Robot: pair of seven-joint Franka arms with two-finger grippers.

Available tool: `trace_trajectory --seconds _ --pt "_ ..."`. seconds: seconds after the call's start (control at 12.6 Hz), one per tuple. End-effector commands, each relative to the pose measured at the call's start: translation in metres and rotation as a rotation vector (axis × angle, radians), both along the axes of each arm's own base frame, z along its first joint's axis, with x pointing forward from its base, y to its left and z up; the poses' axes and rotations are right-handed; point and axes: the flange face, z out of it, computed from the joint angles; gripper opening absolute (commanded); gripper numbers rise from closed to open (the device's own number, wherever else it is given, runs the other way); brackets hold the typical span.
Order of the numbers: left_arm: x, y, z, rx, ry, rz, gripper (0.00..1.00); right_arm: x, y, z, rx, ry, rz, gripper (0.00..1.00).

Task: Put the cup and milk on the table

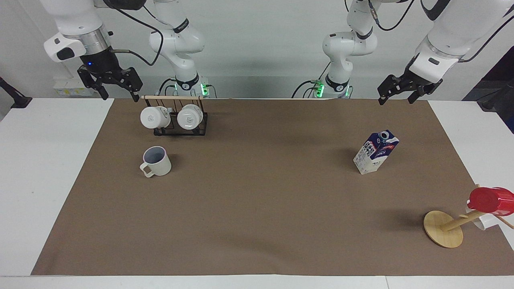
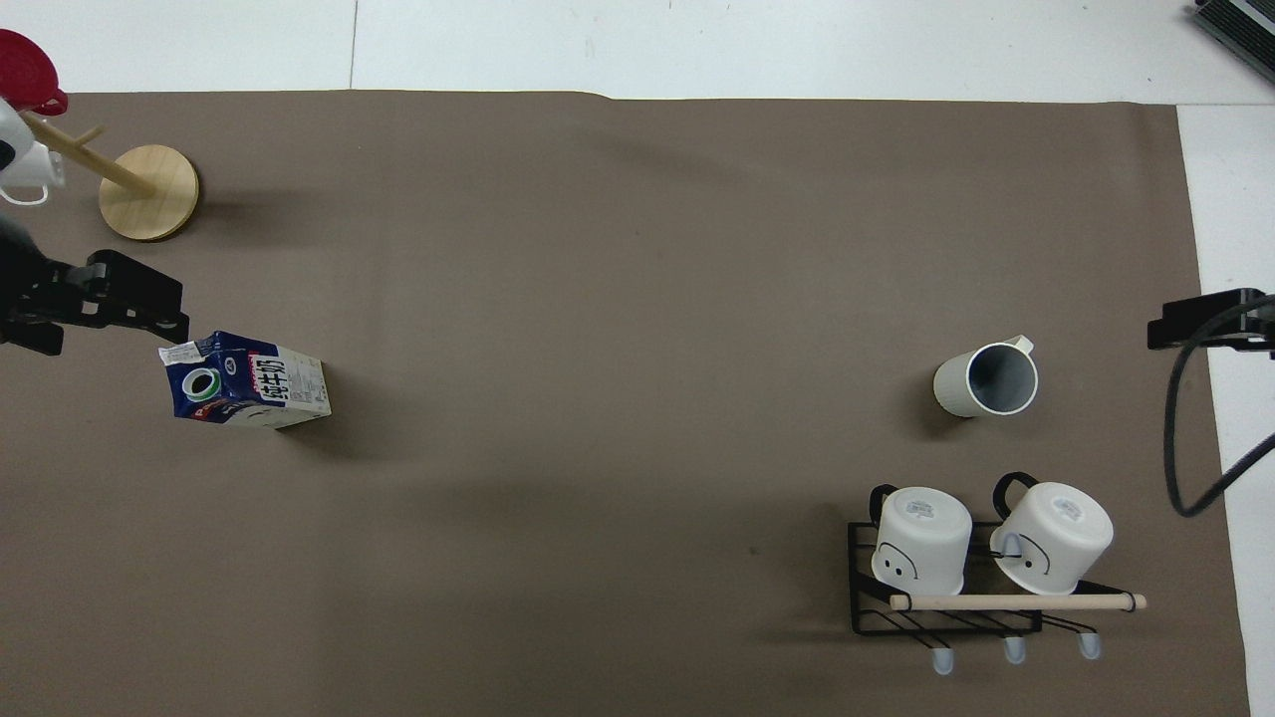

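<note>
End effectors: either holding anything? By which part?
Nothing held. Left end effector and right end effector are both open, empty; cup and milk stand on the table.

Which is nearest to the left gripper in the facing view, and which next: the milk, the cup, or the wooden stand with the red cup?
From the left gripper, open at its own end of the table's robot edge:
1. Milk, just below it in that view.
2. Wooden stand, same end, farther from the robots.
3. Cup, toward the right arm's end.

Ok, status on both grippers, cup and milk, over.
Left gripper and right gripper open, empty, raised at the robots' edge. Cup and milk upright on the table, apart. Nothing in the way.
</note>
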Motion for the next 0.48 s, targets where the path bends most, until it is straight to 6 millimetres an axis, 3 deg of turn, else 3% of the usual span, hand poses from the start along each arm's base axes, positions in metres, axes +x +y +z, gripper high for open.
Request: trace_trajectory --seconds 0.0,0.4 --pt "-0.007 0.003 0.002 -0.007 0.005 0.013 1.0 -0.001 0.01 -0.019 0.014 -0.015 0.025 1.0" --pt "-0.007 0.003 0.002 -0.007 0.005 0.013 1.0 0.005 0.021 -0.074 0.015 0.019 0.044 1.0"
